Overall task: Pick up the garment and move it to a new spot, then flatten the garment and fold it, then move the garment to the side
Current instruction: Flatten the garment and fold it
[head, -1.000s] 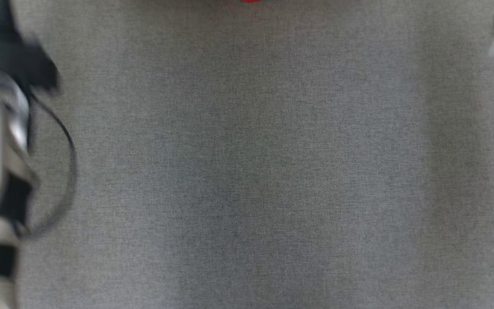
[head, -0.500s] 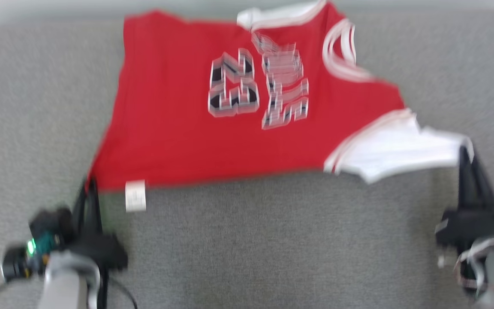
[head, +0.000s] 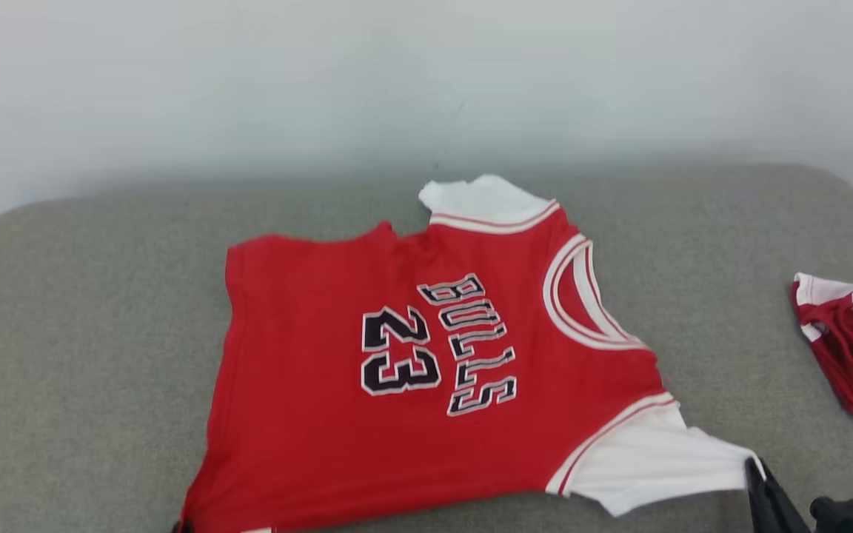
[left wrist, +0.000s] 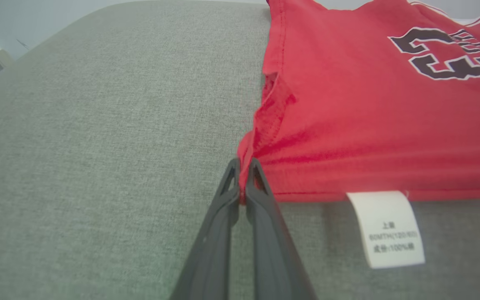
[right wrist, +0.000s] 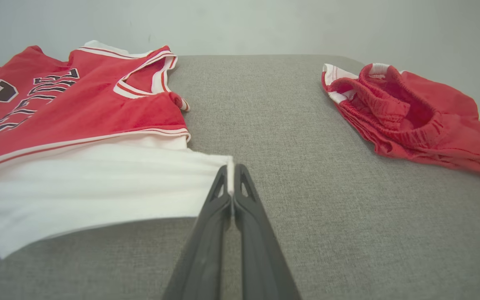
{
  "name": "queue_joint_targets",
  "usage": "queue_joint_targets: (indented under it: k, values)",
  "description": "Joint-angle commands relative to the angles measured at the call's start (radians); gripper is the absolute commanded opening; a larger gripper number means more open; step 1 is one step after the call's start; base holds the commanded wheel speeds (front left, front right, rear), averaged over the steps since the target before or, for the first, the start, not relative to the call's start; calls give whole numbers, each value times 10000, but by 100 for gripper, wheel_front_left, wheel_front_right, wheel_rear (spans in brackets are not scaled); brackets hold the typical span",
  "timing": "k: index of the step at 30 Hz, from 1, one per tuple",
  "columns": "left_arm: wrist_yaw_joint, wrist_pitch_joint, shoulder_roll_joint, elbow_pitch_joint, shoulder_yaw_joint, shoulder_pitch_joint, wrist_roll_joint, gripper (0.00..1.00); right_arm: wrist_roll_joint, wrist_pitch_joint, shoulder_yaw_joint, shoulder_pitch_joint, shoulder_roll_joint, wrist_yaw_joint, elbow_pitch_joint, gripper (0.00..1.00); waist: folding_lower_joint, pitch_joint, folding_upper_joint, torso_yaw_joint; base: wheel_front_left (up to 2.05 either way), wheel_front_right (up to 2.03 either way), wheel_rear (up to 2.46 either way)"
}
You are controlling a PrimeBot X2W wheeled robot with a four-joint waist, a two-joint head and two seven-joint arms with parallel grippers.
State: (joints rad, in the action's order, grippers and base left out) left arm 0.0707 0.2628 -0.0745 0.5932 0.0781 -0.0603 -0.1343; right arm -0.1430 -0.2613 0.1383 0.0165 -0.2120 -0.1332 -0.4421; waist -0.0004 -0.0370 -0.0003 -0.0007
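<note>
Left end effector (left wrist: 244,166): we saw its two dark fingers pressed together on a corner of the jersey's (left wrist: 369,125) red hem, with a fold of cloth pinched between the tips.
Right end effector (right wrist: 232,171): we found it closed just as tightly, with the edge of the white sleeve (right wrist: 98,183) nipped between its tips.
Jersey (head: 397,414): it lay spread face up across the middle of the padded surface, hem toward the left edge and collar toward the right. The print read "BULLS" and "23". Its near side ran close to the front edge, between the two grips.
Care label (left wrist: 388,229): we saw a white tag lying flat on the grey cloth, just beside the pinched hem corner.
Second garment (head: 852,348): a crumpled red piece with white trim sat at the right edge, well apart from the jersey.
Padded surface (head: 64,333): it was covered in grey woven fabric and had rounded far corners.
Wall (head: 397,74): it was pale and plain, and rose behind the far edge.
</note>
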Motion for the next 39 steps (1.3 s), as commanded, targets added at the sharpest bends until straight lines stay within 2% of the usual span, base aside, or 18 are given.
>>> queue_joint_targets:
  k: [1,12,22,25,30,34,39]
  values:
    - [-43,25,-47,-26,125,317,33,0,13,-47,40,213,-52,50,-59,0,4,668,3,-55,0,0,0]
    - [142,26,121,-13,561,1474,48,0,94,-47,-719,1256,-112,50,-448,0,4,1248,3,-12,0,0,0]
    - [293,27,170,-345,804,1513,216,0,-45,-47,-690,1741,-159,50,153,0,4,1209,3,92,0,0,0]
    - [395,27,197,-703,671,1129,301,0,-109,-47,-921,1409,-171,49,986,0,4,1023,3,133,0,0,0]
    - [469,27,220,-1090,582,708,234,0,-237,-47,-1267,791,-192,43,1645,0,4,809,3,145,0,0,0]
    - [498,27,229,-1198,493,409,228,0,-323,-46,-1459,97,-154,43,1613,0,4,654,3,193,0,0,0]
    - [528,27,234,-915,321,-155,375,0,-204,-46,-1475,-792,-144,43,816,0,4,419,3,298,0,0,0]
